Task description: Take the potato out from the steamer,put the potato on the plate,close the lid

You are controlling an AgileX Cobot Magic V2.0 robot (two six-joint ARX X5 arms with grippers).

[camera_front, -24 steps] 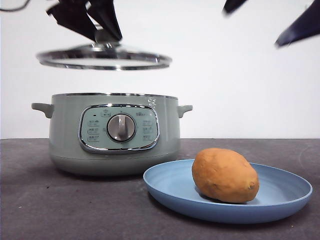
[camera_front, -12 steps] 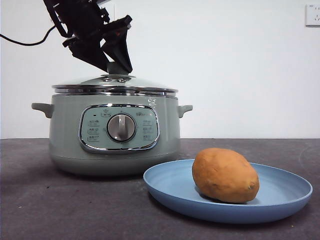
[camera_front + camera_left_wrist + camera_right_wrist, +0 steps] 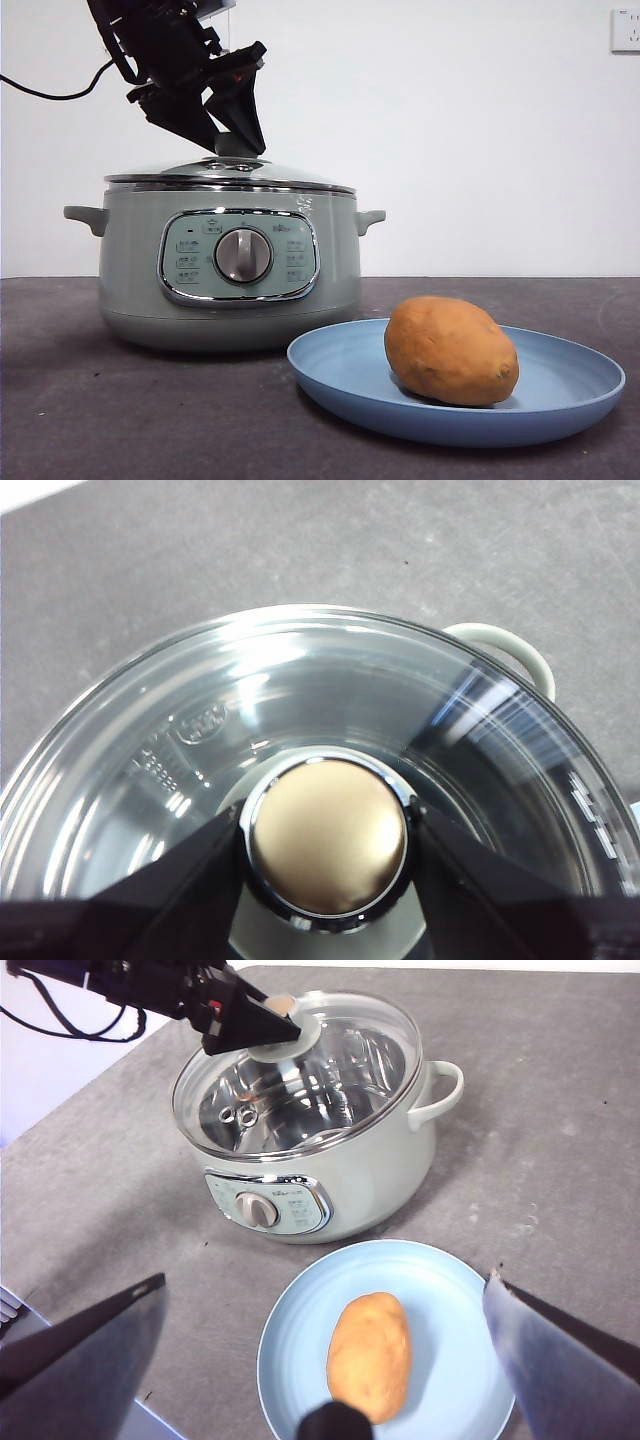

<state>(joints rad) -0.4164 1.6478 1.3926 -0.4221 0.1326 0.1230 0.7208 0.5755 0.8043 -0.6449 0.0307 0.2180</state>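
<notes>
The sage-green steamer [image 3: 130, 260] stands at the left, and the glass lid [image 3: 230, 175] sits on its rim. My left gripper [image 3: 232, 140] comes down from the upper left, its jaws pressed against both sides of the lid's knob [image 3: 325, 835]. The orange-brown potato [image 3: 450, 350] lies on the light-blue plate [image 3: 560, 390] in front and to the right of the steamer. The right wrist view shows the steamer [image 3: 360, 1190], lid [image 3: 300, 1090], left gripper [image 3: 275, 1025], potato [image 3: 370, 1355] and plate [image 3: 450, 1300]. My right gripper [image 3: 325, 1280] hangs high above the plate, wide open and empty.
The dark grey table [image 3: 100, 420] runs under everything. A black cable [image 3: 50, 95] trails from the left arm. A wall socket [image 3: 625, 30] is at the top right. The steamer's side handles [image 3: 85, 215] stick out on both sides.
The lid, held above the steamer a second ago, has come down onto the rim with the left gripper on its knob. The dark arm tips at the top right have left the front view.
</notes>
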